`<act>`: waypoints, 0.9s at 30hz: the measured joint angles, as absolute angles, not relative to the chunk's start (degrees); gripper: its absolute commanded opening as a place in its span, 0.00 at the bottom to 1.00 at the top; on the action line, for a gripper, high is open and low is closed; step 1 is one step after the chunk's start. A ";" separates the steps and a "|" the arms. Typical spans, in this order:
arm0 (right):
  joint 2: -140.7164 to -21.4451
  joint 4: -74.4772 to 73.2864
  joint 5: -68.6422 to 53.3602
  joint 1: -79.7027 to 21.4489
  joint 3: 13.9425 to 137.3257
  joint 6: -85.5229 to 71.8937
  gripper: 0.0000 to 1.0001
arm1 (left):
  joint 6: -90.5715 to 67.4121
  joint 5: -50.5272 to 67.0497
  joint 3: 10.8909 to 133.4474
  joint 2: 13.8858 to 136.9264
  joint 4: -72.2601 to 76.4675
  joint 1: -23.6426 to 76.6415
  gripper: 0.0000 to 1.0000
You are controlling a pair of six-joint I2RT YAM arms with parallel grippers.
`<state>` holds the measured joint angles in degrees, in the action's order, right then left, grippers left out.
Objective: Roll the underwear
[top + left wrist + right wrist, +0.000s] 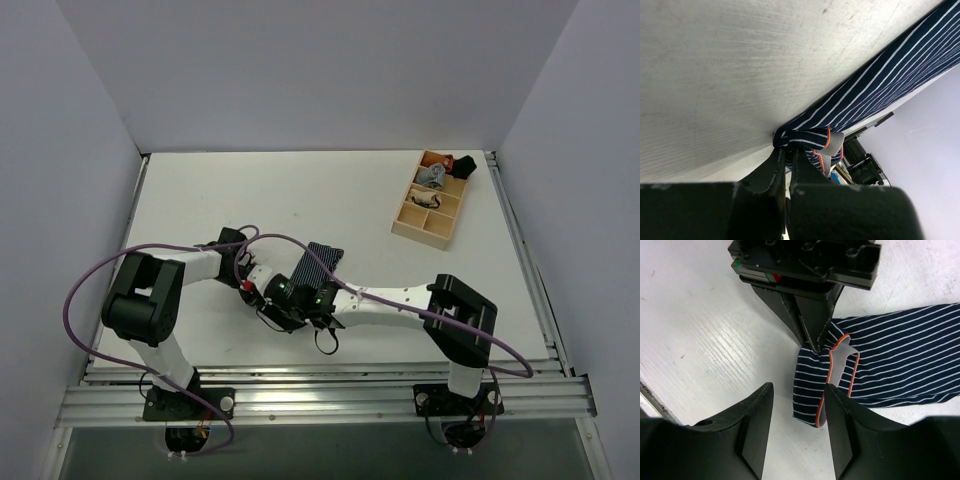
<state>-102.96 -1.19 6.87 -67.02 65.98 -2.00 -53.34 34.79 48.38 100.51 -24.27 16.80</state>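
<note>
The underwear (pixel 322 262) is navy cloth with light pinstripes and an orange-red waistband edge, lying mid-table. My left gripper (pixel 286 294) is shut on its near end, where the waistband is folded over. In the left wrist view the fingers (pixel 775 165) pinch the bunched edge of the underwear (pixel 880 85). In the right wrist view the left gripper (pixel 815 346) holds the fold of the underwear (pixel 895 357) a little off the table. My right gripper (pixel 797 390) is open, facing it. A hanging flap of cloth sits between its fingers (pixel 840 425), which do not clamp it.
A wooden compartment tray (pixel 428 212) stands at the back right with small rolled garments (pixel 440 170) in its far compartments. White walls close the table on three sides. A metal rail (pixel 330 385) runs along the near edge.
</note>
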 measured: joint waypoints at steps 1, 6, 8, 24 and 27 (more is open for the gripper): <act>-103.42 -0.93 7.29 -67.20 65.98 -1.89 0.41 | -53.34 34.79 48.38 100.51 -24.27 16.80 0.02; -107.28 0.67 9.85 -67.20 65.36 -1.48 0.42 | -53.32 34.72 48.47 100.53 -24.51 16.80 0.02; -108.60 1.50 12.05 -67.16 65.21 -1.23 0.42 | -53.32 34.59 48.60 100.53 -24.75 16.84 0.02; -107.53 9.17 6.31 -61.78 61.84 -3.38 0.00 | -52.56 30.98 51.79 99.48 -29.21 15.51 0.43; -105.16 13.02 -0.23 -57.93 57.91 -7.51 0.00 | -52.31 26.79 52.53 96.75 -32.99 14.04 0.46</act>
